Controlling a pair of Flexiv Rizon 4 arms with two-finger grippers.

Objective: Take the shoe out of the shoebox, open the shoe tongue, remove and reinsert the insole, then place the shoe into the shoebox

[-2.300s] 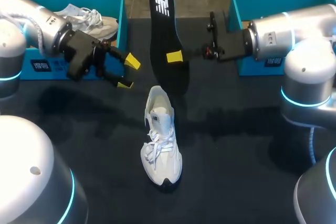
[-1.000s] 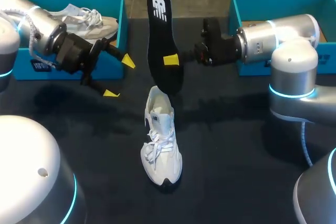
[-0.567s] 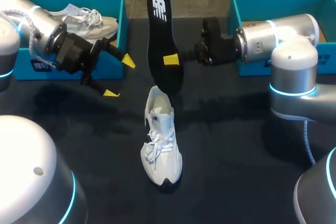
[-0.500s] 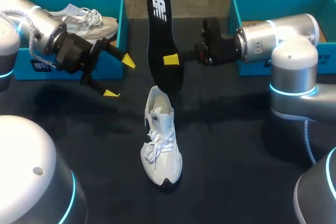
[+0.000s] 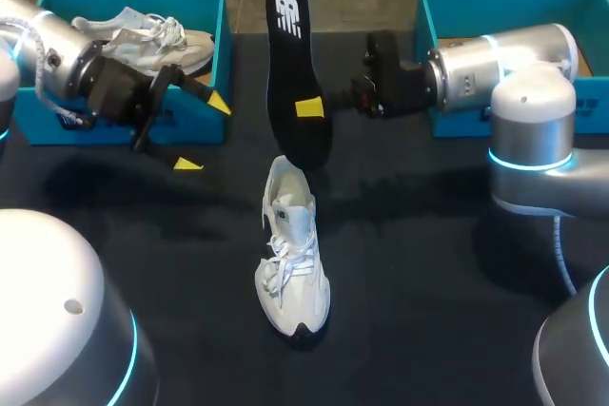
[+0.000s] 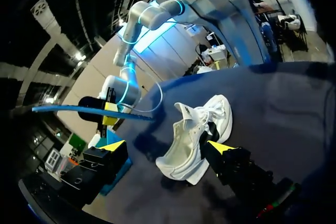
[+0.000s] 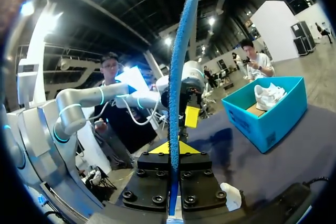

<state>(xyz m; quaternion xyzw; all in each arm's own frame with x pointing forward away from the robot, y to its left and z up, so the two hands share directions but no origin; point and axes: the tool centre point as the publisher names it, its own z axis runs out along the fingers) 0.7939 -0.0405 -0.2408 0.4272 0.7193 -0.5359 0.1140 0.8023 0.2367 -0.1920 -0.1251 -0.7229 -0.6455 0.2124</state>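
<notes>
Right gripper (image 5: 309, 108) clamping insole (image 5: 290, 54), shoe (image 5: 293, 259) on black table (image 5: 428, 263)

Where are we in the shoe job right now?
Done: the shoe stands on the table, insole out. In hand: the right gripper holds the insole near the shoe's heel; the left gripper is open, empty. Left: reinsert the insole, box the shoe.

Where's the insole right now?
In the head view the insole is gripped by the right end effector near the middle, hanging just beyond the heel of the shoe.
</notes>
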